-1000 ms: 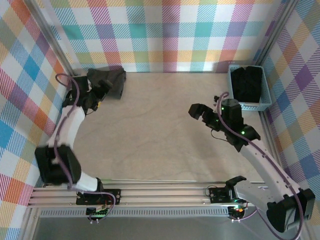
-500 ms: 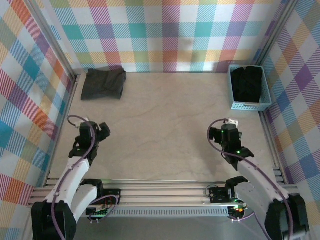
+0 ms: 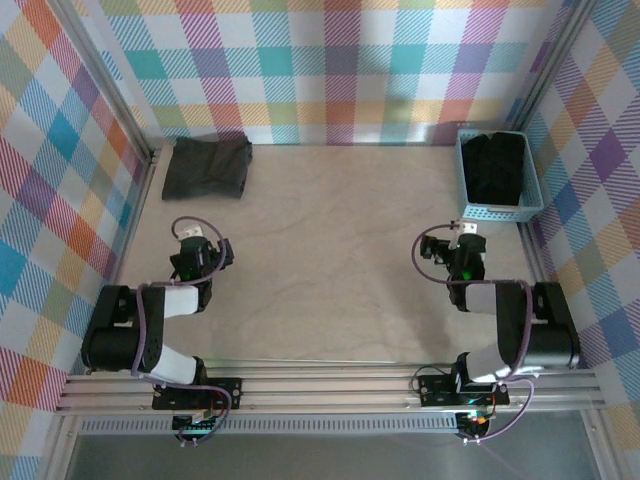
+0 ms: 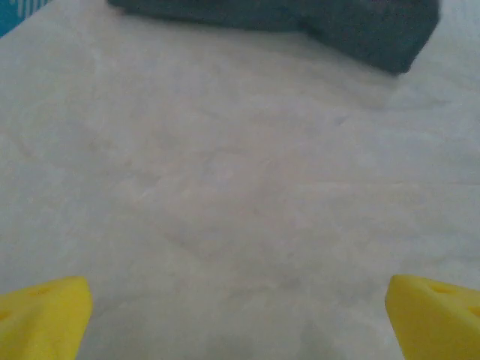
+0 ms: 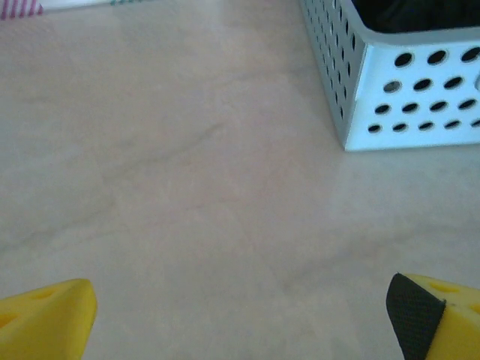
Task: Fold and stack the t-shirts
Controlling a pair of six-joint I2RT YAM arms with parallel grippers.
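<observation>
Top view: one folded shirt (image 3: pixel 205 168) is laid on the surface (image 3: pixel 330 250), other shirts (image 3: pixel 497 168) are left in the basket (image 3: pixel 500 210), and left hand (image 3: pixel 203 245) and right hand (image 3: pixel 452 240) are released, empty.

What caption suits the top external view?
Top view: left gripper and right gripper open over the table; folded dark t-shirt far left, more dark fabric in the blue mesh basket far right.

Top camera: fixed high at the near edge, looking down on the whole tabletop (image 3: pixel 330 250). Left wrist camera: low and close over the tabletop, facing out past the left hand (image 4: pixel 240 319) to the shirt (image 4: pixel 360 30) at the far left. Right wrist camera: equally low, facing the basket (image 5: pixel 405 97) corner. The top view takes in both spots.
</observation>
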